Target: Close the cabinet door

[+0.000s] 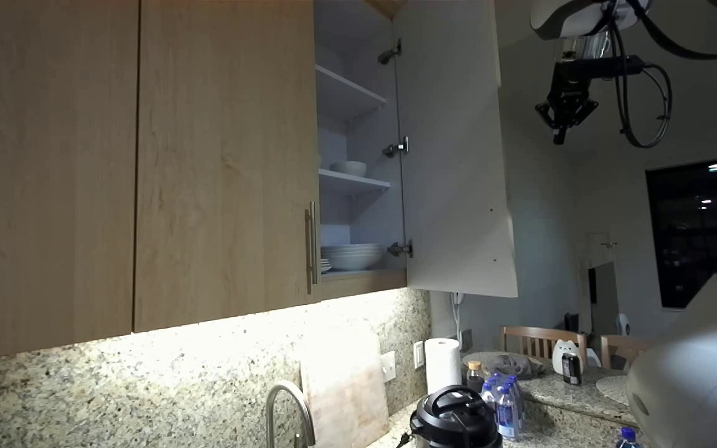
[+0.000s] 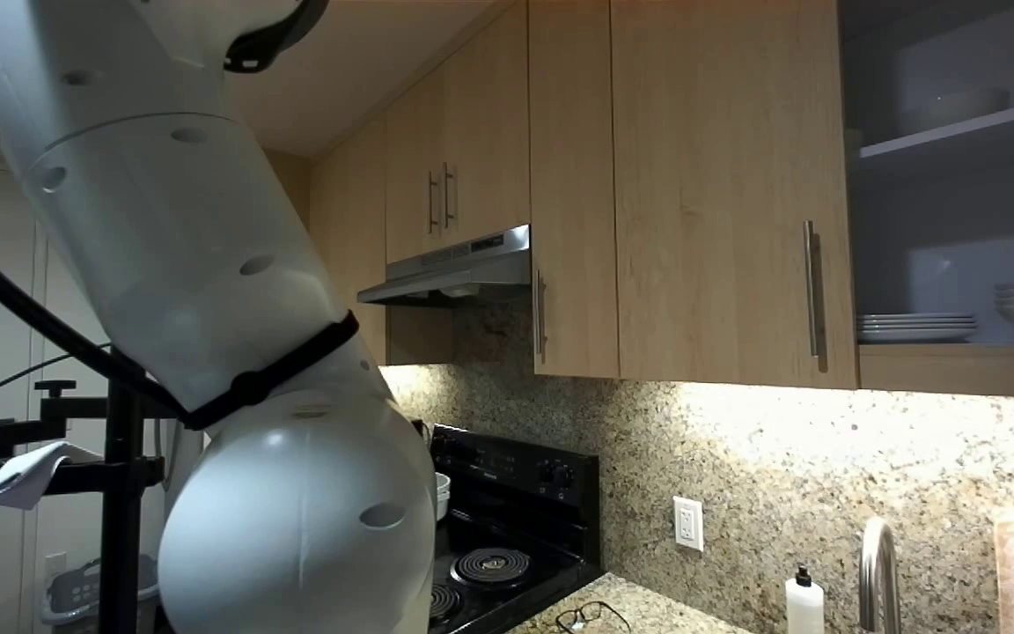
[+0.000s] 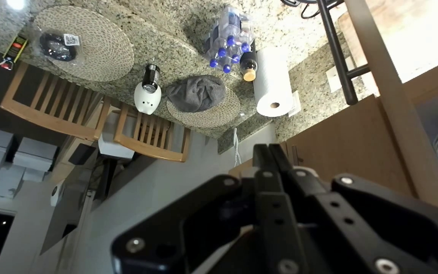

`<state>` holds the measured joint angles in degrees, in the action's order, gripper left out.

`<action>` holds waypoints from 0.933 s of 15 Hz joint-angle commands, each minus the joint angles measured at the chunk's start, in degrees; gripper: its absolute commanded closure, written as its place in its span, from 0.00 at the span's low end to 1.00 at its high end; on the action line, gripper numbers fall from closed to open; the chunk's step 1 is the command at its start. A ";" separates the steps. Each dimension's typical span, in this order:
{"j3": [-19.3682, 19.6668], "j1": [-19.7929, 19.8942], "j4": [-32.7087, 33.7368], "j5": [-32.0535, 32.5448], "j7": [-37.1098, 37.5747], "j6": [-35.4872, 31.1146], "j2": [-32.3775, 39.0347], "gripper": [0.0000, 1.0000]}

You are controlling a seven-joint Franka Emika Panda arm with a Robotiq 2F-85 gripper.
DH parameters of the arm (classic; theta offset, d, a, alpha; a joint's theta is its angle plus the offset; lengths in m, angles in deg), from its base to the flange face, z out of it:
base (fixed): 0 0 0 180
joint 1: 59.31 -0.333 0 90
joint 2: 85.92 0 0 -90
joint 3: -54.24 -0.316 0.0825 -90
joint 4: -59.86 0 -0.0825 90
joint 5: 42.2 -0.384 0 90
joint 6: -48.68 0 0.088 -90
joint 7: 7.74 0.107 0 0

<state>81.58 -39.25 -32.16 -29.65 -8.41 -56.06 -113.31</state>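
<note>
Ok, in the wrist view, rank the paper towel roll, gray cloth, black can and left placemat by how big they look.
Largest: left placemat
Next: paper towel roll and gray cloth, too close to rank
Smallest: black can

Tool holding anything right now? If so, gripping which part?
Nothing is held. The tool is shut on itself, with nothing visible between its tips, and the open cabinet door is not in its grip.
</note>
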 commanded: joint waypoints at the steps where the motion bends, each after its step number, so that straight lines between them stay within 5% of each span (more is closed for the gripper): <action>1: -0.35 0.81 0.35 -0.63 -0.43 0.10 0.43 0.95; 8: -0.31 -0.16 1.27 -0.87 -1.95 -1.72 1.33 0.96; 14: 1.77 -4.91 4.07 -5.46 -9.10 -5.79 5.64 0.96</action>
<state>81.64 -42.48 -31.01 -31.54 -12.38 -59.87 -111.22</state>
